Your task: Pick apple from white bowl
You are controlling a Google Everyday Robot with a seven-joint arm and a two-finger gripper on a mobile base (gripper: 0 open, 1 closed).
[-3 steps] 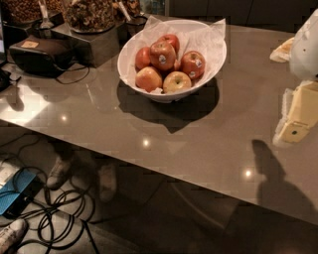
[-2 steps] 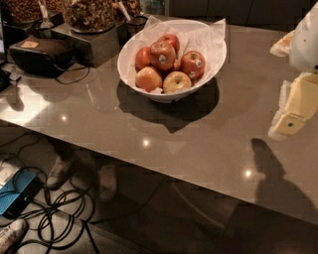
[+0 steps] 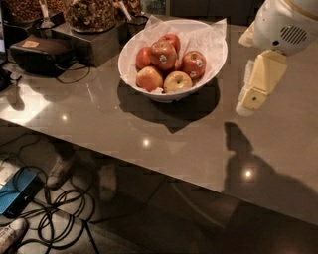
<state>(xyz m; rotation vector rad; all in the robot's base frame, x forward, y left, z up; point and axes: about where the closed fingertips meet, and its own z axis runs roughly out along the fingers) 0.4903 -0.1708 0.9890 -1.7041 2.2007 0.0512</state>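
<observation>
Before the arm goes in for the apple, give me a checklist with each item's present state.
1. Target seen: the orange-red stickered apple sits on top of the pile in the white bowl: ok.
2. Nothing lies over that apple: ok.
3. Gripper above the bowl: not ok; it hangs to the right of the bowl, over the table.
4. Room around the target: not ok; other apples crowd it, and a deeper-red stickered apple lies just to its right.
5. Nut containers out of the approach: ok; they stand behind and left of the bowl.
</observation>
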